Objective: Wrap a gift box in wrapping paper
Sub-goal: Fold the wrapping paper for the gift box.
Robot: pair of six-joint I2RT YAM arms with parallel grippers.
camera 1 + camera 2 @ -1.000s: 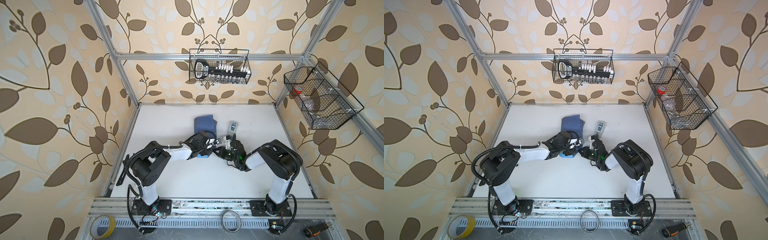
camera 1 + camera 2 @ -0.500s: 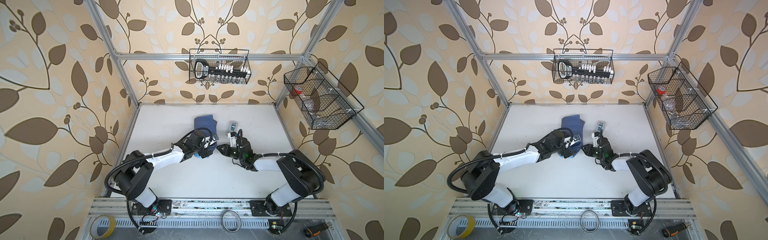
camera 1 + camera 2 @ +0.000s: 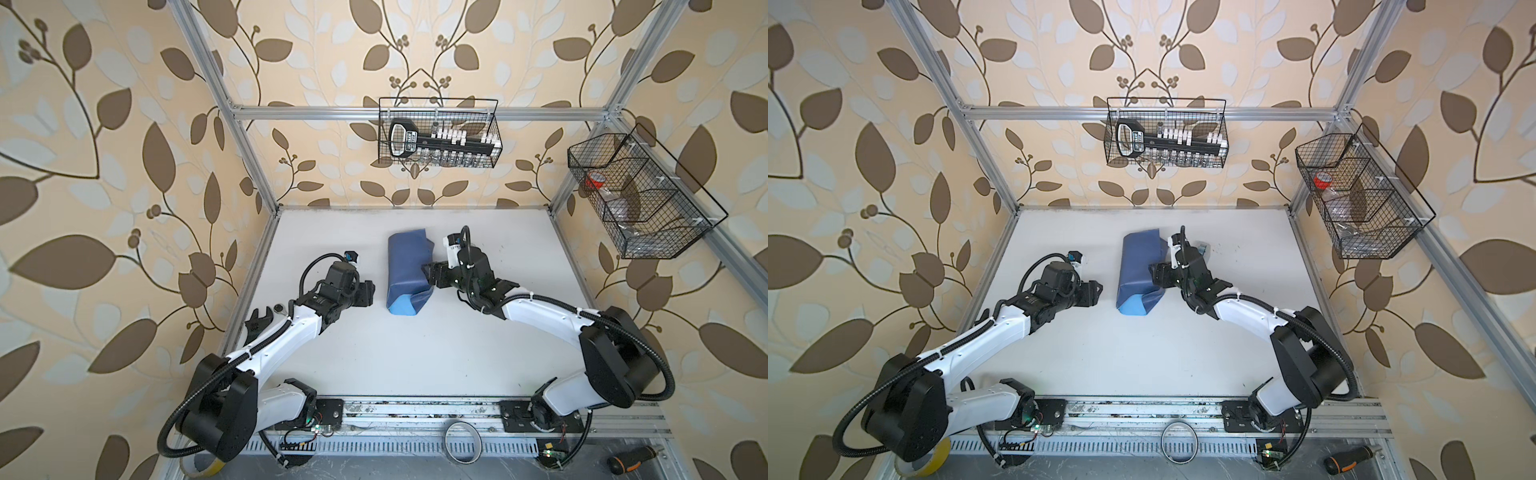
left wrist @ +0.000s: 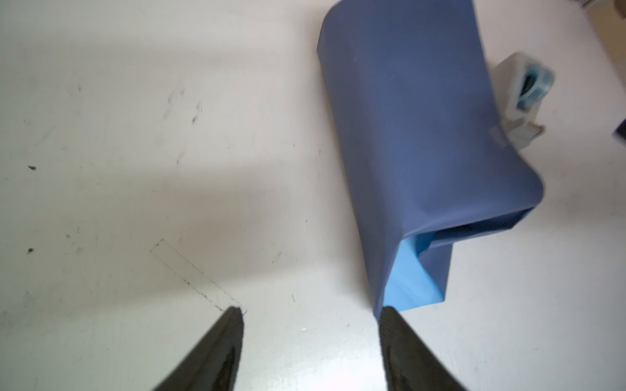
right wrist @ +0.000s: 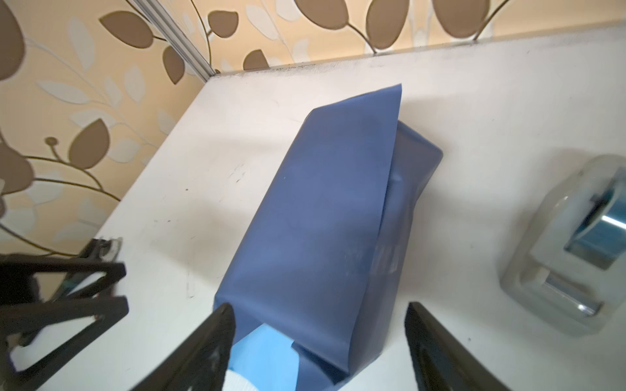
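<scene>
We look down on a white worktop (image 3: 415, 353). Near its middle lies the wrapping paper (image 3: 407, 266), folded over into a long, boxy bundle with its slate-blue face outward. At the end of the bundle nearer the arm bases the fold gapes and the light sky-blue inner face shows. What the paper encloses is hidden from us.

To the left of the paper is the left gripper (image 3: 369, 293), just beside that gaping end, with a sliver of worktop between them in both top views. Its fingers (image 4: 220, 345) stand moderately apart, with only bare worktop between them.

On the paper's right side, the right gripper (image 3: 428, 272) is close against the bundle's long edge. Its fingers (image 5: 210, 348) are spread wide, and in the right wrist view the bundle's end fills the gap between them. We cannot tell whether they touch it.

A grey-white tape dispenser (image 5: 569, 264) stands just beyond the paper's right edge.
</scene>
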